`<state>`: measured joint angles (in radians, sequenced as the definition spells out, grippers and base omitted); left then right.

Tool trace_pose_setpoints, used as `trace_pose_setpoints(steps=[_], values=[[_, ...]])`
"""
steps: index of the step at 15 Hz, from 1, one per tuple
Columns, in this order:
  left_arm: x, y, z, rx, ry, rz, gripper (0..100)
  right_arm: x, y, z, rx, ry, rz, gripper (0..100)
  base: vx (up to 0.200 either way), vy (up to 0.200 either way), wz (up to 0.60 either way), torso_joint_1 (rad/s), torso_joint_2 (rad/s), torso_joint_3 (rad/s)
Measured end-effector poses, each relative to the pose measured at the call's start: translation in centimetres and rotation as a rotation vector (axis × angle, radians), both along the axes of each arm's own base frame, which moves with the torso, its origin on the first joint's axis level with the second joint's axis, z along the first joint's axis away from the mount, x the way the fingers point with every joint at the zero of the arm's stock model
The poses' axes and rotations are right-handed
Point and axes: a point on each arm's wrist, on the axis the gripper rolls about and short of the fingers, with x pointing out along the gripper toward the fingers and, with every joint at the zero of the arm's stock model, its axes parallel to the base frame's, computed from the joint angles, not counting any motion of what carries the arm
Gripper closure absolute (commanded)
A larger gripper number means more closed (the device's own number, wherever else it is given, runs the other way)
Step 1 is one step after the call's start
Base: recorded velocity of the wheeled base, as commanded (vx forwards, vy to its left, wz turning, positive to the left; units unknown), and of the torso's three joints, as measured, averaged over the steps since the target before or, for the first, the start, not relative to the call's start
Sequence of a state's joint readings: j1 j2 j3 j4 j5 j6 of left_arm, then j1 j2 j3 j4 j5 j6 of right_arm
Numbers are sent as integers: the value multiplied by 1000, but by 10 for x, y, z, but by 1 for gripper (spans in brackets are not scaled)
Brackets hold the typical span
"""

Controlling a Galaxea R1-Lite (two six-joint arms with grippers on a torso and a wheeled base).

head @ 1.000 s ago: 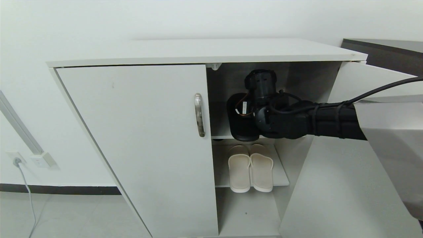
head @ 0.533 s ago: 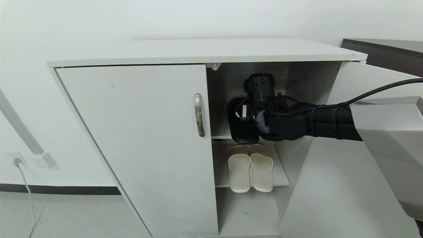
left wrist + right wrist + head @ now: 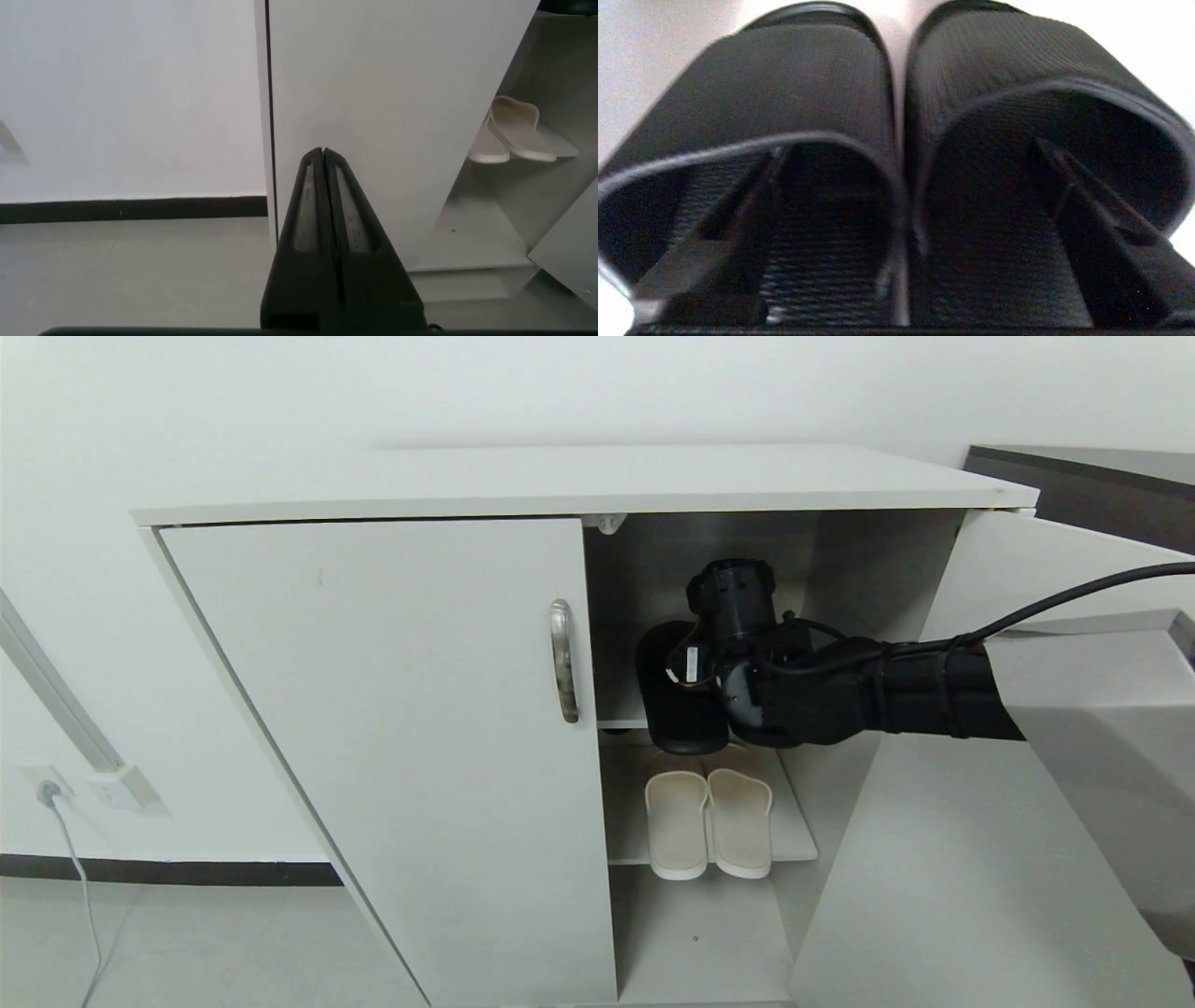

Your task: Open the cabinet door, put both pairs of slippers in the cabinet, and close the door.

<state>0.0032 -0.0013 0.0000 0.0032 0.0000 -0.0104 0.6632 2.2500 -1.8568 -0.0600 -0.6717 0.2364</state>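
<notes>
The white cabinet (image 3: 560, 476) has its right door (image 3: 971, 868) swung open and its left door (image 3: 392, 728) closed. A cream pair of slippers (image 3: 709, 812) (image 3: 514, 131) lies on the middle shelf. My right arm is inside the cabinet at the upper shelf (image 3: 624, 721), with the black pair of slippers (image 3: 677, 700) (image 3: 831, 121) in front of its wrist, heels hanging past the shelf edge. My right gripper (image 3: 906, 145) is open, with one finger under each slipper's strap. My left gripper (image 3: 322, 187) is shut and empty in front of the closed door.
A metal handle (image 3: 561, 660) is on the closed left door. The bottom compartment (image 3: 695, 933) holds nothing. A wall socket with a cable (image 3: 45, 791) sits low on the left wall. Grey floor (image 3: 140, 271) lies before the cabinet.
My right arm has lowered a little, and the black slippers have come down with it, their heels now lower past the upper shelf edge.
</notes>
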Motion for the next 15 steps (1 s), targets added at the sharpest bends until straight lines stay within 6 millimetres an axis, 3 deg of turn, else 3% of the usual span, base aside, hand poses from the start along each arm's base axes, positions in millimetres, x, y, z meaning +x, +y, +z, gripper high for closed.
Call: trace_pose_setpoints(steps=[4,9,15], values=[[0,0,0,0,0,-1,100,-15,-4,4,6,4,11,0,0,0,0,0,0,0],[0,0,0,0,0,-1,100,-51,-4,9,21,-33,44,0,0,0,0,0,0,0],[0,0,0,-3,0,-2,100,-127,-17,8,51,-58,172,0,0,0,0,0,0,0]])
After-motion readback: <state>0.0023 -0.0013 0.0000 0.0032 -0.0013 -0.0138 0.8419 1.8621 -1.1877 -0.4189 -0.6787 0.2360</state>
